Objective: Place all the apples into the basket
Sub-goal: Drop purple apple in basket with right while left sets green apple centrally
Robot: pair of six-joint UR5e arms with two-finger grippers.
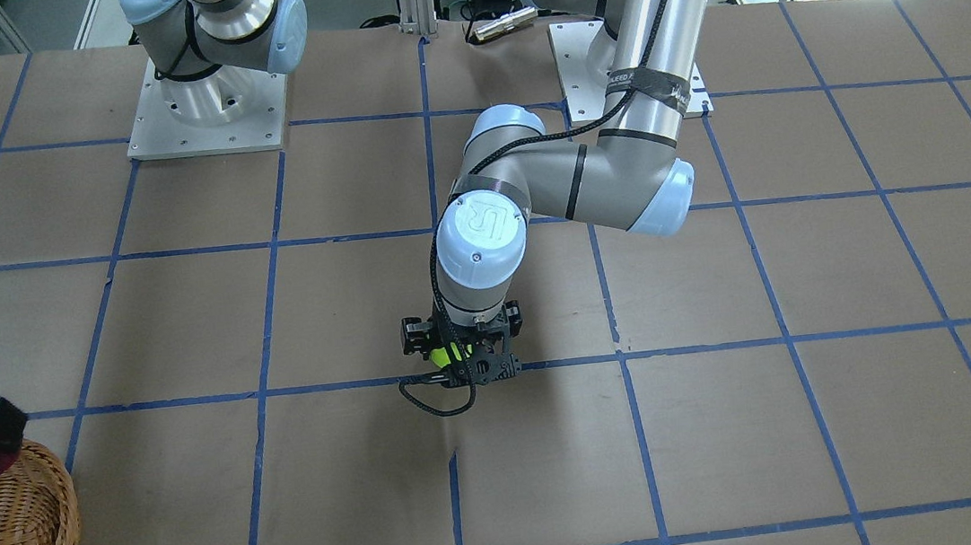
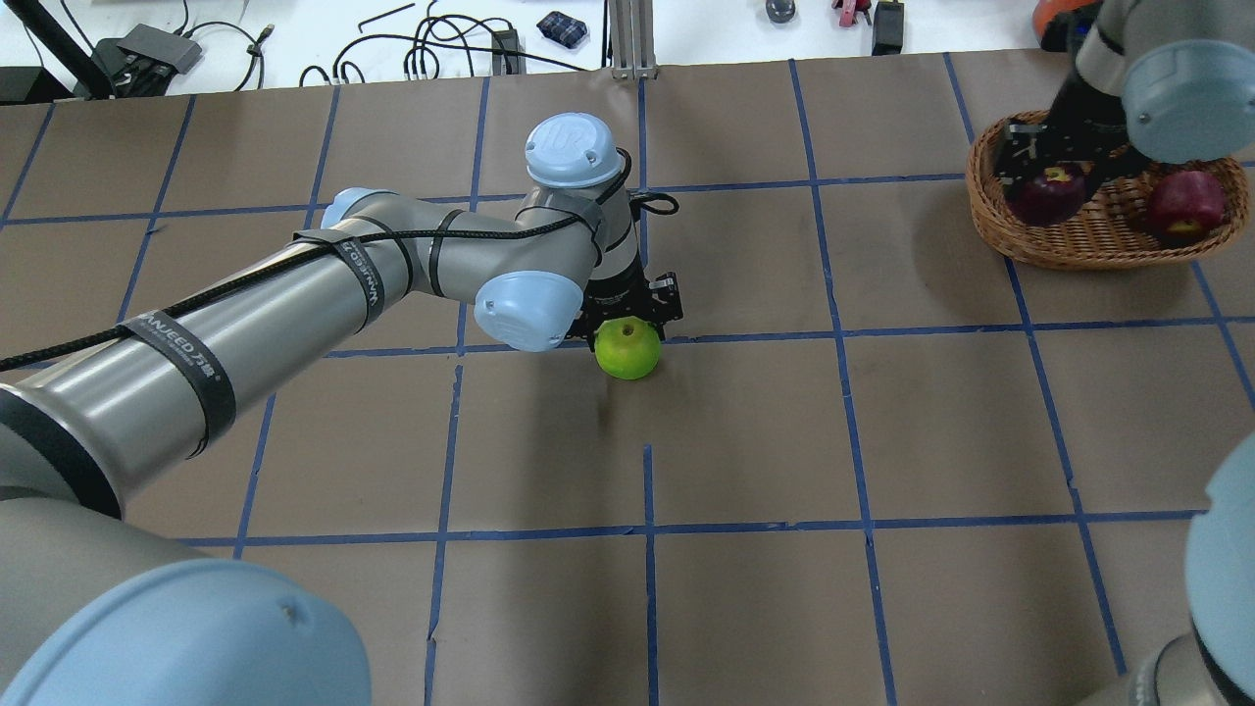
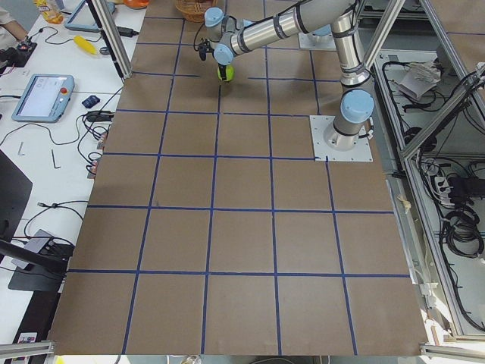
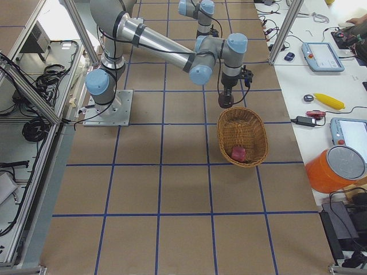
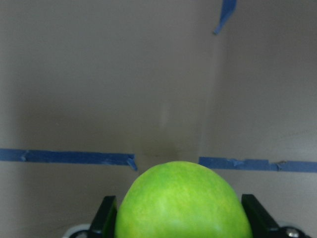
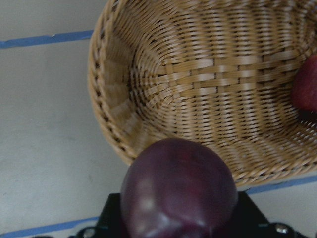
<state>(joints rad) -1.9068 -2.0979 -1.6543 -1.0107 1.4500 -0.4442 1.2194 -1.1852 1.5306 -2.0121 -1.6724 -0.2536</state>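
My left gripper (image 1: 463, 358) is down at the middle of the table, opening around the lime green apple (image 2: 627, 350), which fills the bottom of the left wrist view (image 5: 183, 203) between the two fingers (image 5: 105, 219). I cannot tell whether it rests on the paper. My right gripper (image 2: 1051, 157) is shut on the dark purple apple (image 2: 1047, 194), held just above the near rim of the wicker basket (image 2: 1079, 247), as the right wrist view (image 6: 178, 191) shows. The red apple (image 2: 1186, 204) lies inside the basket (image 6: 198, 79).
The table is brown paper with a blue tape grid (image 2: 843, 338). The left arm's long forearm (image 2: 294, 294) stretches over the table's left half. The arm bases (image 1: 206, 103) stand at the robot's edge. Cables and small items (image 2: 441, 49) lie on the bench beyond.
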